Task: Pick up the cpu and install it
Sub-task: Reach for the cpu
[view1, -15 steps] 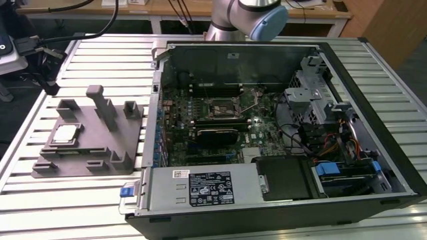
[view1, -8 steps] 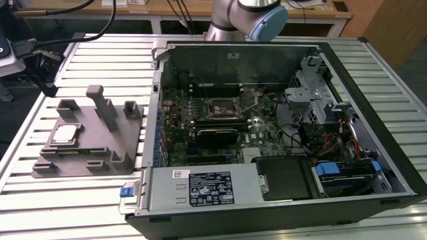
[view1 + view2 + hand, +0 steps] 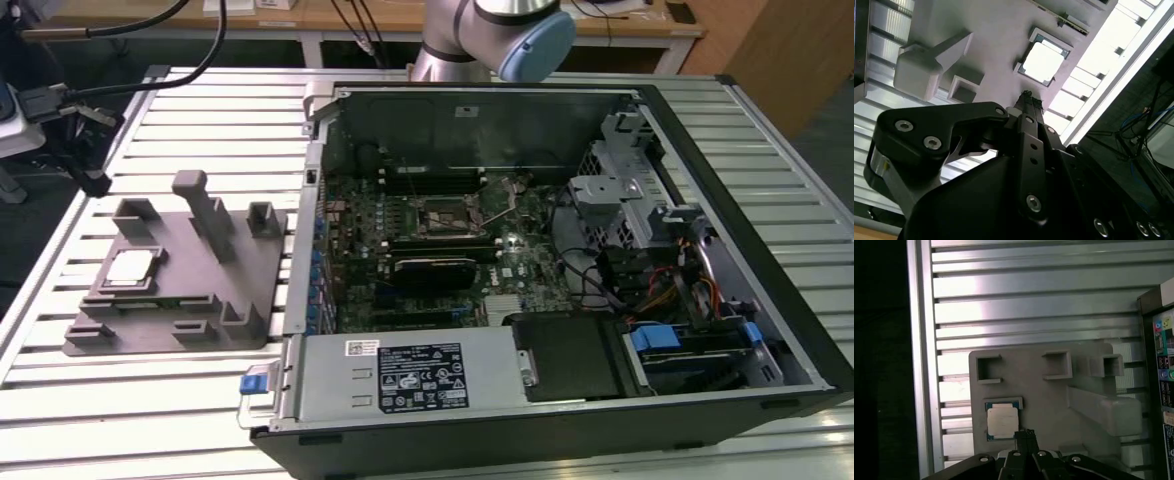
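Note:
The cpu (image 3: 130, 268) lies flat in a recess of the grey holder block (image 3: 174, 310), on the exterior view's left. Its silver top is bright in both wrist views (image 3: 1043, 62) (image 3: 1002, 421). My gripper (image 3: 1027, 96) (image 3: 1028, 433) hovers above the holder, its tip just beside the cpu's edge and apart from it. The black fingers (image 3: 1030, 107) are pressed together with nothing between them. The square metal-framed socket (image 3: 445, 215) sits on the motherboard inside the open computer case (image 3: 641, 250).
The holder block carries raised posts (image 3: 203, 205) and several square pockets (image 3: 1056, 365) around the cpu. The slatted metal table (image 3: 160, 400) ends close to the holder (image 3: 924, 365). The arm's joint (image 3: 514, 35) stands behind the case. Cables (image 3: 120, 80) lie at the back left.

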Available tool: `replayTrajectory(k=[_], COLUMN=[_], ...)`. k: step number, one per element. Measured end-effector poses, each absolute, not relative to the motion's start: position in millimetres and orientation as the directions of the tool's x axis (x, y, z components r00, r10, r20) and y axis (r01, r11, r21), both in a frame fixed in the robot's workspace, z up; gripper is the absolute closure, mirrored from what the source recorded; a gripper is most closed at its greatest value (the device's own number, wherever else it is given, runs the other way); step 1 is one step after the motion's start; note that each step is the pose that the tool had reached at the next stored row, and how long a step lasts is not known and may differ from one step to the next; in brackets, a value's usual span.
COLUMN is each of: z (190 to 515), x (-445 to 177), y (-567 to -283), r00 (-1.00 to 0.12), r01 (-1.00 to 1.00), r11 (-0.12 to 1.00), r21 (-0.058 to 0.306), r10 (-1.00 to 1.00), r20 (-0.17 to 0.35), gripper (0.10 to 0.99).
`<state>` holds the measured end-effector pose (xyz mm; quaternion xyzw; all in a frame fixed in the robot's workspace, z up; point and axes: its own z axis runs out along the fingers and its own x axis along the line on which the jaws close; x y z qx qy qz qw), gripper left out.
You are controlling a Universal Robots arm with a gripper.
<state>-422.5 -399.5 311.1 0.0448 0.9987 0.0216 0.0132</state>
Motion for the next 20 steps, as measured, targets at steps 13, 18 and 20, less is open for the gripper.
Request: replayTrajectory(k=[13, 18, 20], z=[301.8, 296.5, 294.1], x=[-434.4, -435.4, -435.4], y=[-399.5, -399.5, -399.5], r00=[-0.995, -0.995, -0.995], r01=[0.09, 0.091, 0.091], r11=[0.995, 0.995, 0.995], r21=[0.044, 0.044, 0.044], r10=[0.092, 0.092, 0.092], r20=[-0.025, -0.024, -0.024], gripper=[0.98, 0.98, 0.98])
